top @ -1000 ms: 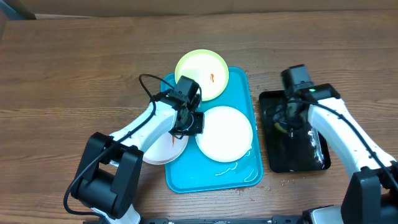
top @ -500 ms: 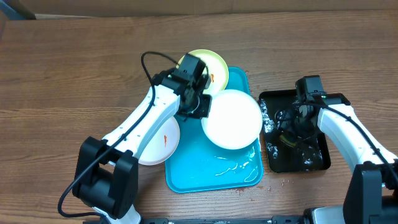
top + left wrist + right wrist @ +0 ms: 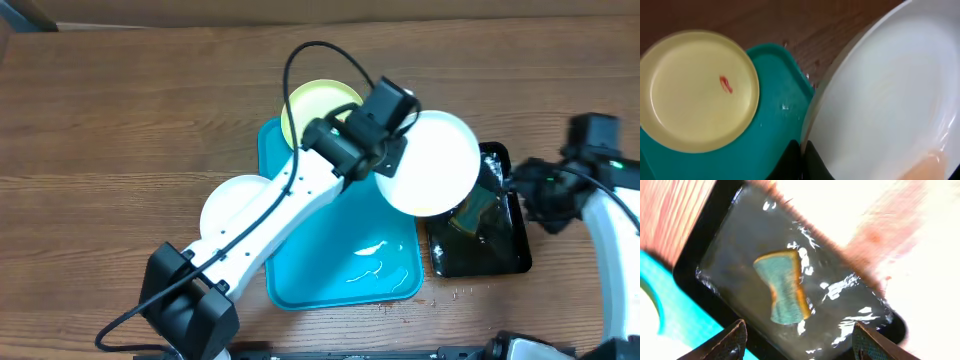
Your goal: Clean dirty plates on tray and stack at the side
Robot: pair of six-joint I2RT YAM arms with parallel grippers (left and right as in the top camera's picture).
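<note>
My left gripper (image 3: 801,146) is shut on the rim of a white plate (image 3: 432,162), holding it raised over the left end of the black tray (image 3: 505,255). The same plate (image 3: 880,110) fills the right of the left wrist view. A green-yellow plate (image 3: 310,100) with a red smear (image 3: 726,84) lies across the far corner of the turquoise tray (image 3: 340,265). Another white plate (image 3: 225,205) lies on the table left of the tray, partly under my arm. My right gripper (image 3: 802,340) stands open above a sponge (image 3: 782,287), nothing between its fingers.
The black tray (image 3: 730,245) holds shallow water and the blue-green and yellow sponge (image 3: 470,215). Water streaks lie on the turquoise tray's near end (image 3: 375,250). My left arm (image 3: 290,200) stretches diagonally over the tray. Bare wooden table (image 3: 120,120) lies to the left and behind.
My left gripper has lifted the white plate off the turquoise tray and carried it right, over the black tray. The right gripper has opened and drawn back to the right.
</note>
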